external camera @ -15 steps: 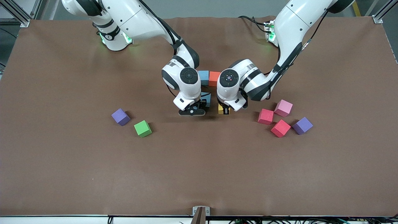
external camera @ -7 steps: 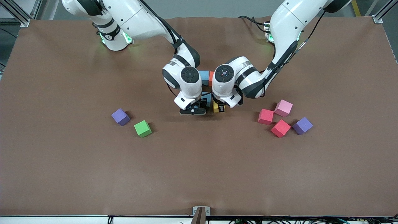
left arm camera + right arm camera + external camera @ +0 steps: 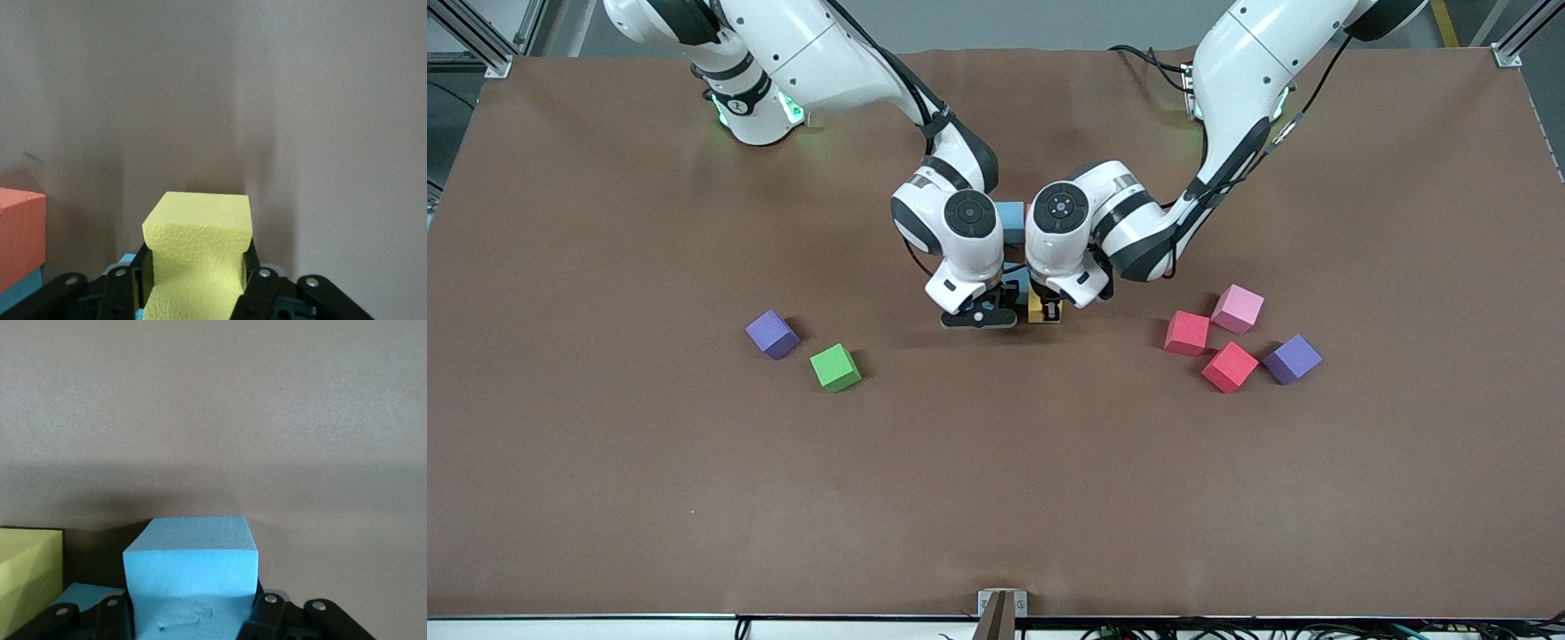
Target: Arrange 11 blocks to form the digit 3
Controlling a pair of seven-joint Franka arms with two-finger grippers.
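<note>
Front view: the right gripper [image 3: 980, 313] and the left gripper [image 3: 1049, 308] stand side by side at table centre, a yellow block [image 3: 1037, 307] in the left one. Green block [image 3: 835, 367] and purple cube [image 3: 771, 334] lie toward the right arm's end; two red blocks [image 3: 1187, 333], a pink block [image 3: 1237, 308] and another purple cube [image 3: 1292, 359] toward the left arm's end.

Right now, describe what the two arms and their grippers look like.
Both arms are glossy white with black joint bands and round black wrist caps. Black cables run along each arm, and green lights glow at the bases. The left gripper and right gripper have black fingers under white housings.
</note>
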